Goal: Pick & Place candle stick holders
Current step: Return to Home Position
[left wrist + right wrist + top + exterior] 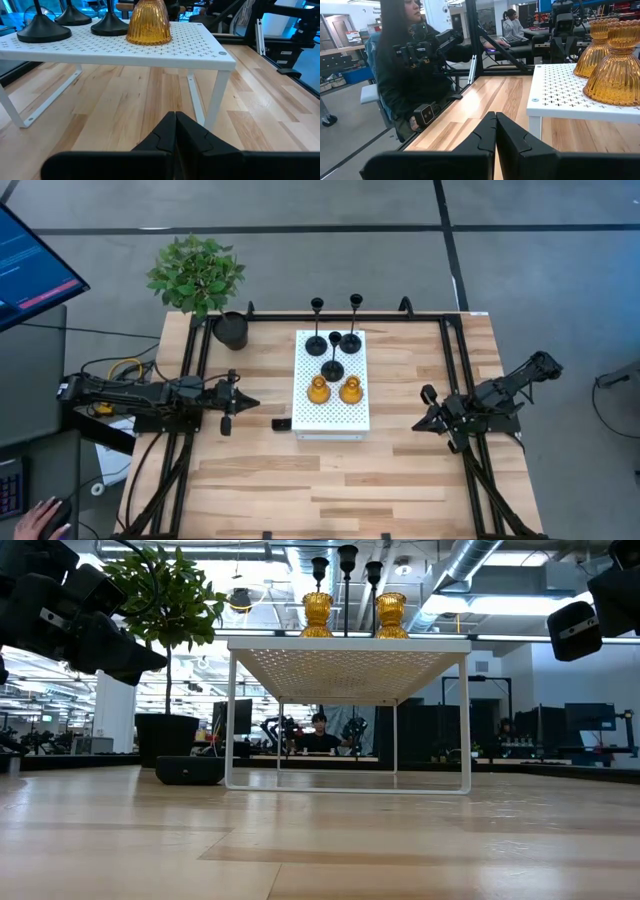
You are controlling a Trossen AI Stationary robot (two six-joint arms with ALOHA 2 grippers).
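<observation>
The left arm's fingers (169, 134) are pressed together and hold nothing, poised above the counter (400, 480) at 9 o'clock from the white shelf (331, 416). The right arm's fingers (490, 132) are also together and empty, at 3 o'clock from it. On the shelf, 2 amber holders (318, 390) stand toward 6 o'clock and 3 black holders (333, 370) toward 12. A small black box (281, 423) lies just beside the shelf at 8 o'clock, and a potted plant (230, 330) stands at 10 o'clock. A person (405, 65) sits beyond the counter.

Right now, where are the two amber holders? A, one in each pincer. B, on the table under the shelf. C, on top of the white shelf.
C: both amber holders stand on top of the white shelf, next to the black holders.
</observation>
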